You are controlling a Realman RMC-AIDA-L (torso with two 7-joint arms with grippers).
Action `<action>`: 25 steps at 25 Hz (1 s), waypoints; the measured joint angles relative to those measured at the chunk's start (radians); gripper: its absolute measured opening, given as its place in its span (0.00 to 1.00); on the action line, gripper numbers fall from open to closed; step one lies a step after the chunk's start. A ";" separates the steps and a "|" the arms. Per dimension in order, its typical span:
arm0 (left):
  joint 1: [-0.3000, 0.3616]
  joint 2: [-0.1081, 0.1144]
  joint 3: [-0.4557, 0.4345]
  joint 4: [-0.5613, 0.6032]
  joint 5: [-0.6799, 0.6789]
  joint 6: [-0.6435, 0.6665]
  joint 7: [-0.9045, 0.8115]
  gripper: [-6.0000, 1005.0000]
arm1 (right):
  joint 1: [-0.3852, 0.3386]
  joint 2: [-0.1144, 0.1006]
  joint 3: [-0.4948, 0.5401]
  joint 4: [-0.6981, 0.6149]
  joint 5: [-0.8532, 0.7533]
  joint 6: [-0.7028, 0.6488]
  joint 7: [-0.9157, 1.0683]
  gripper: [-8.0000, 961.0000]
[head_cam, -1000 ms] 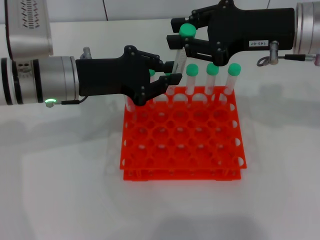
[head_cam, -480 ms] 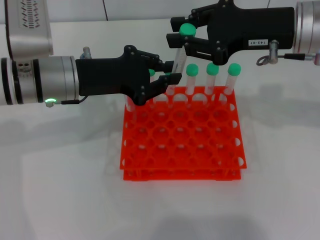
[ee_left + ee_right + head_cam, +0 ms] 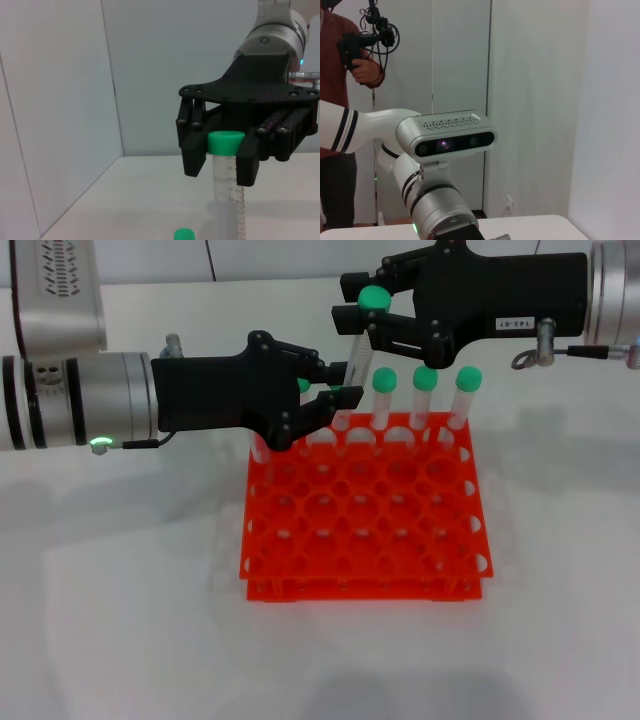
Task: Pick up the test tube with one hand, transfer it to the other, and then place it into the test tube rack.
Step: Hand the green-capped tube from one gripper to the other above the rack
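left pincer (image 3: 322, 383): comes in from the left over the rack's back-left corner, fingers closed on the lower part of the tube, looks like it's gripping it.
tube (image 3: 358, 358): up in the air between both pincers, tilted a bit, green cap on top, its bottom end just above the rack's back row.
right pincer (image 3: 364, 310): reaches in from the right, higher up, fingers either side of the tube right under the cap. The left wrist view shows them snug against it, so I'd call it clamped.
rack (image 3: 362, 510): orange, on the white desk, several more capped tubes standing in the back row, most holes free.
progress: pickup is done and we're mid-handoff, both pincers have the tube. Left to do: left one lets go, right one drops the tube into a free hole.
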State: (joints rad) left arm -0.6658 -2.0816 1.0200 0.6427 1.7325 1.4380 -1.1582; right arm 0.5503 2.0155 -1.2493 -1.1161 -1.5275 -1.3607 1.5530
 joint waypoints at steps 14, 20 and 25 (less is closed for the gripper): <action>-0.005 0.001 0.027 0.010 0.007 0.002 0.001 0.31 | 0.003 0.000 -0.004 0.001 0.000 0.000 0.003 0.28; -0.002 0.000 0.029 0.011 0.009 0.004 0.000 0.31 | 0.003 0.000 -0.003 0.001 0.003 0.001 0.003 0.28; 0.000 0.000 0.024 0.012 0.004 0.005 -0.010 0.32 | 0.000 0.000 -0.002 0.001 0.003 0.001 0.003 0.28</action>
State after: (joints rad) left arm -0.6658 -2.0816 1.0439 0.6544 1.7367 1.4429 -1.1685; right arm 0.5505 2.0153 -1.2509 -1.1152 -1.5250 -1.3596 1.5557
